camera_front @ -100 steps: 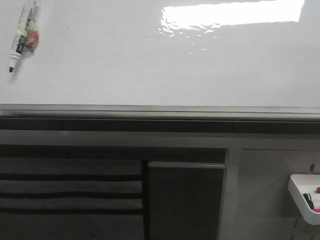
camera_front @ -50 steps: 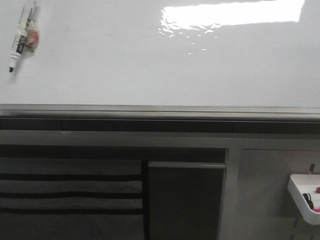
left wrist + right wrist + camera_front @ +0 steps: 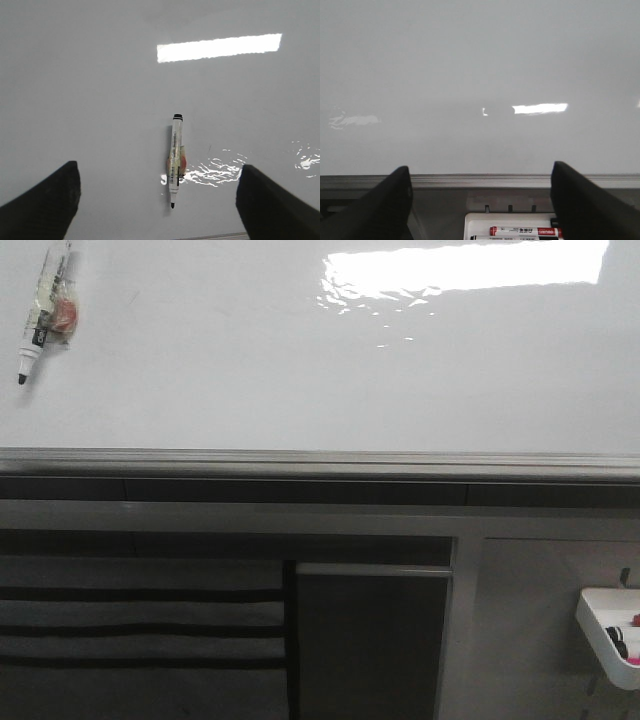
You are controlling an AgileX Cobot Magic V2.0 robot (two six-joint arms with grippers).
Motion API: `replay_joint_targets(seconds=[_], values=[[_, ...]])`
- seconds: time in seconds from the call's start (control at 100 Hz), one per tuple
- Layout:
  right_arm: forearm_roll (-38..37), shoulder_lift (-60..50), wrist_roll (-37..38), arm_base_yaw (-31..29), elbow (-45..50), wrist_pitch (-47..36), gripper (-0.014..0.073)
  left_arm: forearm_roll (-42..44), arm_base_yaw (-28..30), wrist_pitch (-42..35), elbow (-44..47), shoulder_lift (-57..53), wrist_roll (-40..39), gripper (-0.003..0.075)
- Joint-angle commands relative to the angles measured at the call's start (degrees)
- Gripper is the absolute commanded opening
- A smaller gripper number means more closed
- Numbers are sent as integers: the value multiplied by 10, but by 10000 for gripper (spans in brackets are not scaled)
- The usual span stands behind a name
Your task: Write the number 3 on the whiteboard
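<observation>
The whiteboard (image 3: 300, 360) fills the upper half of the front view, glossy and blank, with a grey edge rail (image 3: 320, 462) below. No number 3 shows on it. A black-tipped marker (image 3: 40, 315) hangs on the board at its upper left, tip down; it also shows in the left wrist view (image 3: 175, 160). My left gripper (image 3: 159, 205) is open and empty, facing the marker, apart from it. My right gripper (image 3: 480, 205) is open and empty, facing the board's lower rail (image 3: 480, 180).
A small white plastic tray (image 3: 610, 635) hangs below the board at the right and holds markers; in the right wrist view it holds a red-capped marker (image 3: 525, 231). A grey cabinet front (image 3: 370, 640) with dark slats stands below the rail.
</observation>
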Motion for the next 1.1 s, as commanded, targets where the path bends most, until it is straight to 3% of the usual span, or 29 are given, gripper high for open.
replay_joint_targets(seconds=[0.0,0.13,0.36,0.48,0.64,0.84,1.09], values=[[10,9,0,-4,-23,-46,517,-8,-1,-30,-17,24,2,587],[46,17,-30,4,-49,-12,517,7,-1,-3,-27,74,2,587],[200,65,-213,60,-112,33,517,7,-3,66,-97,223,15,586],[242,96,-272,100,-121,33,517,8,-18,69,-123,302,29,586],[242,132,-281,157,-123,32,517,8,-51,65,-162,400,36,586],[242,150,-281,202,-123,17,517,41,-61,6,-202,503,37,579],[242,150,-281,205,-123,11,517,49,-59,-46,-228,592,37,473]])
